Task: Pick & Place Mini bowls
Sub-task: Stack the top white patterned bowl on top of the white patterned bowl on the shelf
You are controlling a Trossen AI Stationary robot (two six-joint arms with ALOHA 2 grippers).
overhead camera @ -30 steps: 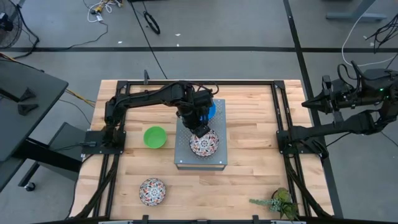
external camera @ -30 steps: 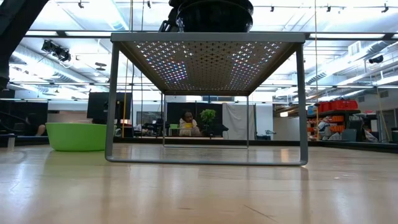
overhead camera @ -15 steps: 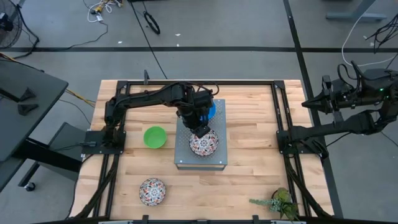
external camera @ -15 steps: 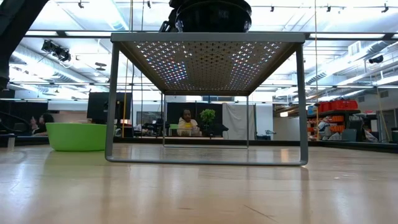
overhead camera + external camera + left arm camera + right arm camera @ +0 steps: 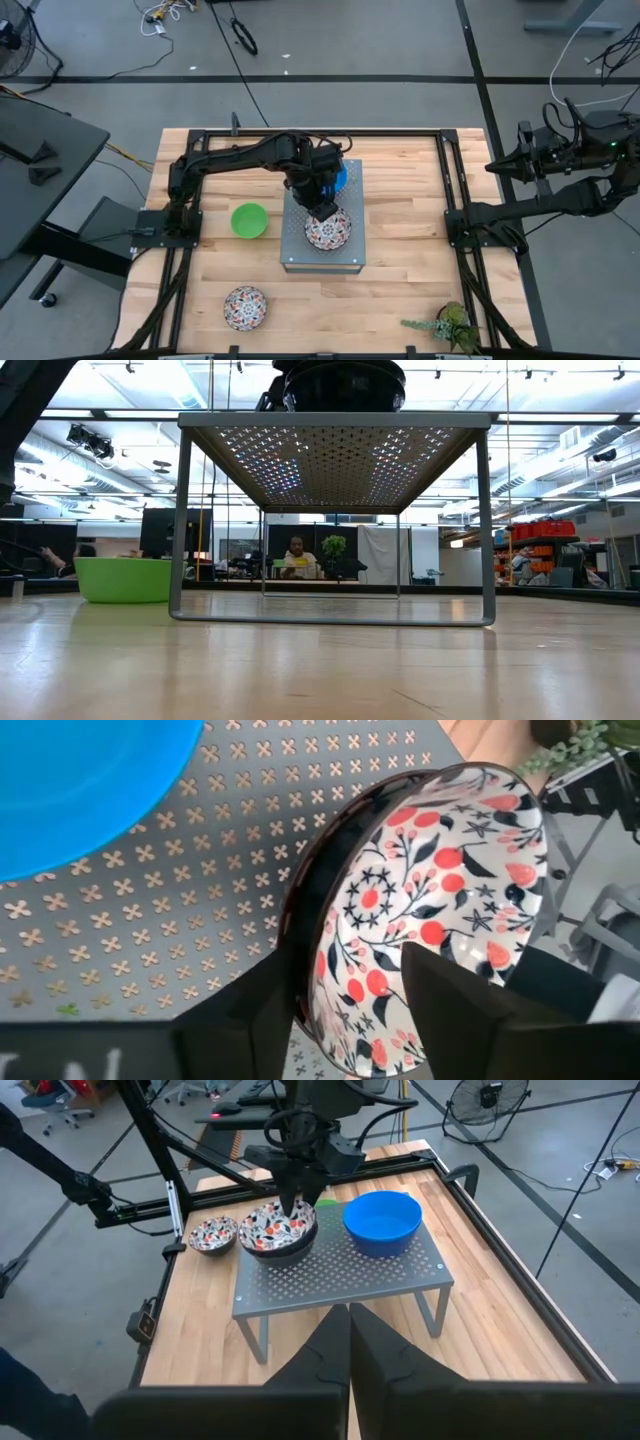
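Note:
My left gripper (image 5: 322, 208) is over the grey perforated box (image 5: 296, 250), part open around the far rim of a white floral bowl (image 5: 329, 231). That bowl sits on the box top and shows from below in the low view as a dark bowl (image 5: 345, 385). A bright blue bowl (image 5: 343, 177) stands on the box's far part, partly under the arm. A green bowl (image 5: 249, 220) and a second floral bowl (image 5: 245, 307) rest on the wooden table. My right gripper (image 5: 350, 1330) is shut, parked off the table's right side. The other bowls are in view. My left gripper is opening around the floral bowl's rim (image 5: 298, 935) on the side toward the blue bowl. One finger (image 5: 255, 1010) is outside against the dark outer wall and the other finger (image 5: 445, 995) is inside. The fingers come from above, slanting down. The bowl's foot rests on the box top.
A small potted plant (image 5: 450, 325) stands near the table's near right corner. Black frame rails (image 5: 452, 215) run along the table's sides. Bare wood lies right of the box and along the near edge. A person (image 5: 297, 555) sits far behind the table.

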